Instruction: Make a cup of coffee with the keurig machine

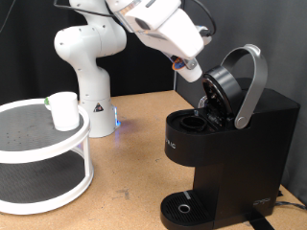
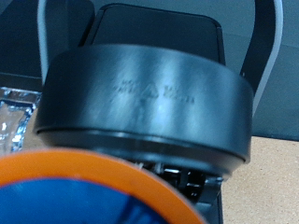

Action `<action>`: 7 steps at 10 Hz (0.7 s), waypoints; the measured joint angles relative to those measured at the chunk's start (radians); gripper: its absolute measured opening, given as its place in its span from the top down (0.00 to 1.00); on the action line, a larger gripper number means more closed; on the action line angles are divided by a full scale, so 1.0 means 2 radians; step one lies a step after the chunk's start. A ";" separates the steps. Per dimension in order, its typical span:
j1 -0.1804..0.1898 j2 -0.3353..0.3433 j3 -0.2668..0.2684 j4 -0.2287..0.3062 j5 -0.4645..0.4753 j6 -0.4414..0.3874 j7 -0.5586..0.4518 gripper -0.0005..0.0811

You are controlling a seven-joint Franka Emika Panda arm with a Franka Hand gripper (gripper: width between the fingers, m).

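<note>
The keurig machine (image 1: 240,144) stands at the exterior view's right, black, with its lid (image 1: 223,91) swung up and the silver-grey handle (image 1: 251,81) raised. The pod chamber (image 1: 197,120) is open; I cannot see what is in it. My gripper (image 1: 195,71) hangs just beside the raised lid, at its upper left, close to or touching it. The wrist view is filled by the lid's round black head (image 2: 149,103), with a blurred orange and blue shape (image 2: 84,191) very near the lens. The white cup (image 1: 63,109) stands upright on a white shelf at the left, far from the gripper. The drip tray (image 1: 182,208) holds nothing.
The cup's white round two-tier shelf (image 1: 48,146) fills the exterior view's left. The white robot base (image 1: 91,86) stands behind it, with a blue light (image 1: 117,123) at its foot. Bare wooden table (image 1: 129,177) lies between shelf and machine.
</note>
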 joint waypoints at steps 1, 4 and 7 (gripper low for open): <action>0.000 0.000 0.002 0.000 0.000 0.004 0.002 0.46; 0.000 0.002 0.002 -0.005 -0.009 0.004 0.002 0.46; 0.000 0.017 0.003 -0.012 -0.023 0.023 0.005 0.46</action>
